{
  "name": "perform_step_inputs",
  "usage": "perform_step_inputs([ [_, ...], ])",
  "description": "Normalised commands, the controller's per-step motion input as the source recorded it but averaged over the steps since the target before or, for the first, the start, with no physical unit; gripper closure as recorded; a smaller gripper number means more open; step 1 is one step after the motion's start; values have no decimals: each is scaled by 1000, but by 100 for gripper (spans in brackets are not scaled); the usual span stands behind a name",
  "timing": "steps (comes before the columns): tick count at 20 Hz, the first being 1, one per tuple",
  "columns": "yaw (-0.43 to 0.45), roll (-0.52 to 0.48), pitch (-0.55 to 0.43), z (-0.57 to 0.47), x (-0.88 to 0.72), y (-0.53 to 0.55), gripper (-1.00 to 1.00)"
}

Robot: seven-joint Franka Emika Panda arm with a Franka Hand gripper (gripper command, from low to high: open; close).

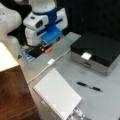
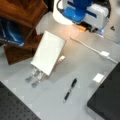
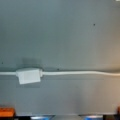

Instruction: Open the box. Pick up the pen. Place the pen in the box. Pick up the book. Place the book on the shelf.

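Box (image 1: 96, 48) is the reference: lid down, black top, silver-grey side, white latch tab (image 1: 86, 55) on its front edge; in a front view only its black corner (image 2: 107, 100) shows at the bottom right, tab (image 2: 99, 77) just off it. Pen (image 1: 89, 86) lies flat on the grey table (image 1: 105, 102) in front of the box, apart from it, not touching anything; in a front view it sits (image 2: 70, 90) to the left of the box corner. Book (image 1: 57, 94) is further from the box than the pen, on the pen's far side, propped at a tilt on a small stand, dotted white cover up; also seen in a front view (image 2: 48, 52), stand feet poking out beneath it. Shelf (image 1: 12, 92) is beyond the book, well apart from the box, brown wood with a cream top board; in a front view (image 2: 21, 12) it is at the top left, book just beside it. White cable with an inline block (image 1: 51, 61) runs across the table between the box and the arm base; wrist view looks straight down on that cable block (image 3: 28, 76). Gripper (image 1: 45, 46) hangs under the white and blue arm, well back from the box, over the cable area, holding nothing; the pincer is apart. In a front view the gripper (image 2: 86, 26) is at the top, well apart from the box corner.
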Motion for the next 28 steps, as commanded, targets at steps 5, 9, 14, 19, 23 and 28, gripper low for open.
perform_step_inputs([
  [5,-125,-22,76,33,227,530,-100],
  [9,-63,15,101,132,316,639,-100],
  [14,-73,108,166,168,416,427,-100],
  [19,-67,295,122,149,503,230,-100],
  [23,132,264,223,84,404,153,-100],
  [28,208,288,235,21,405,78,-100],
])
